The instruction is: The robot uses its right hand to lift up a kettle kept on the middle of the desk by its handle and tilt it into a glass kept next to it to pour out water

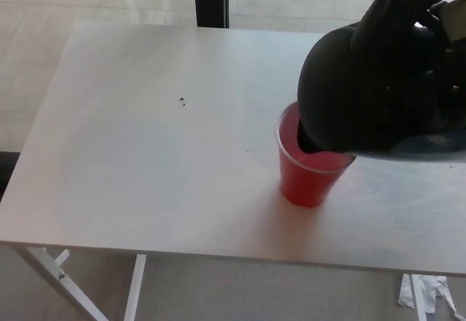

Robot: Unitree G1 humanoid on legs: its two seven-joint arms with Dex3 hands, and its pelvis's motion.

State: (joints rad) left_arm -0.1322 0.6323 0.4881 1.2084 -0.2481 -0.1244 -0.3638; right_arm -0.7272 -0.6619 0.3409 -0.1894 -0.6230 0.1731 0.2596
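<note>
one white desk (145, 153), one black kettle (357, 95), one red cup (309, 179), tilted pour at the right of the frame.

the desk fills most of the frame; the kettle hangs tipped at upper right, its spout down over the cup's rim, hiding part of the opening. the cup stands on the desk at centre right. the right hand (408, 8), a dark shape at the top right corner, merges with the kettle's handle area; its grip cannot be made out. two tiny dark specks (182, 102) lie upper left of centre. no writing is legible.
</note>
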